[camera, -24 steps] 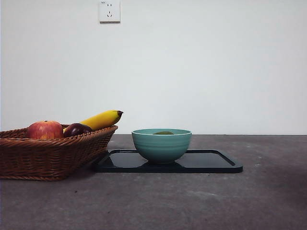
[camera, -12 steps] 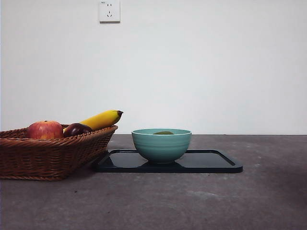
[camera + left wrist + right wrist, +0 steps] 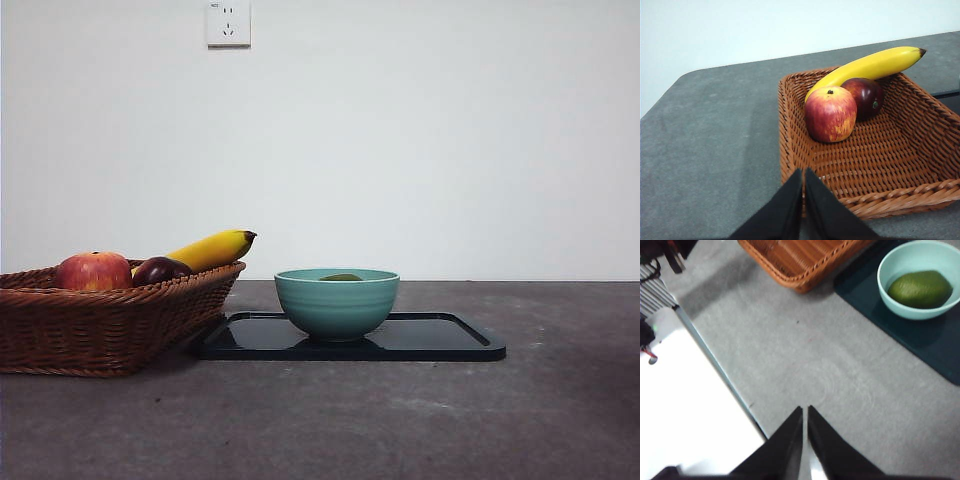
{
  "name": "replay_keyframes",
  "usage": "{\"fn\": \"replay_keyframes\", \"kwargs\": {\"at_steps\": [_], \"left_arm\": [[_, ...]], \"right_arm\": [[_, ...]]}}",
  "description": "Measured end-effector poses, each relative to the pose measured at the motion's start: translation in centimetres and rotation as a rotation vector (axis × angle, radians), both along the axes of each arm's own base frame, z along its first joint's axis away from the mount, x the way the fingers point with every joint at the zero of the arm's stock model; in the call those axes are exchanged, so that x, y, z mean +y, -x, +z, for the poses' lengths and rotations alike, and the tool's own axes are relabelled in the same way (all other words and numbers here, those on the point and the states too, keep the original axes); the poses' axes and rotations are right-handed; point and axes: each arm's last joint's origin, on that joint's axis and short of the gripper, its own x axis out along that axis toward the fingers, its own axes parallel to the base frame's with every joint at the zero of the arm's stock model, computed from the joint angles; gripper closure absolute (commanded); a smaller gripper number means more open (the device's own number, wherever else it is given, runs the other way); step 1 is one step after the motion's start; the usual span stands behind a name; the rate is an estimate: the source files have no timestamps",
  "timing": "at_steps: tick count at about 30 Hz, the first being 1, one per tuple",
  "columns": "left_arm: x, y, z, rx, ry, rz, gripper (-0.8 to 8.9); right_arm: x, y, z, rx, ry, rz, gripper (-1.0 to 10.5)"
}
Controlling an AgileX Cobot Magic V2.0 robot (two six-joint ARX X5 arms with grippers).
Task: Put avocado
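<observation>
The olive-green avocado (image 3: pixel 920 289) lies inside the teal bowl (image 3: pixel 890 262). In the front view only its top (image 3: pixel 341 277) shows above the bowl's rim (image 3: pixel 337 303). The bowl stands on a dark tray (image 3: pixel 440 338). My right gripper (image 3: pixel 804 412) is shut and empty, high above the bare table and well away from the bowl. My left gripper (image 3: pixel 803 175) is shut and empty, in front of the wicker basket (image 3: pixel 900 165). Neither arm shows in the front view.
The wicker basket (image 3: pixel 100 320) stands left of the tray and holds a red apple (image 3: pixel 830 114), a dark plum (image 3: pixel 866 96) and a banana (image 3: pixel 870 65). The table's edge and a white surface (image 3: pixel 685 405) show in the right wrist view.
</observation>
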Motion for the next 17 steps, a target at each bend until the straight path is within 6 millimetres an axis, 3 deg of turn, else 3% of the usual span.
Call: {"fn": "replay_keyframes", "kwargs": {"at_steps": [4, 10, 12, 17], "left_arm": [[0.0, 0.0, 0.0, 0.0, 0.0, 0.0, 8.05], [0.0, 0.0, 0.0, 0.0, 0.0, 0.0, 8.05], [0.0, 0.0, 0.0, 0.0, 0.0, 0.0, 8.05], [0.0, 0.0, 0.0, 0.0, 0.0, 0.0, 8.05]], "right_arm": [[-1.2, -0.1, 0.6, -0.046, -0.027, -0.043, 9.4], [-5.1, -1.0, 1.8, -0.3, -0.155, -0.295, 9.4], [-6.8, -1.0, 0.8, -0.386, -0.171, -0.414, 9.4], [-10.2, -0.4, -5.0, -0.604, -0.179, -0.684, 9.4]]}}
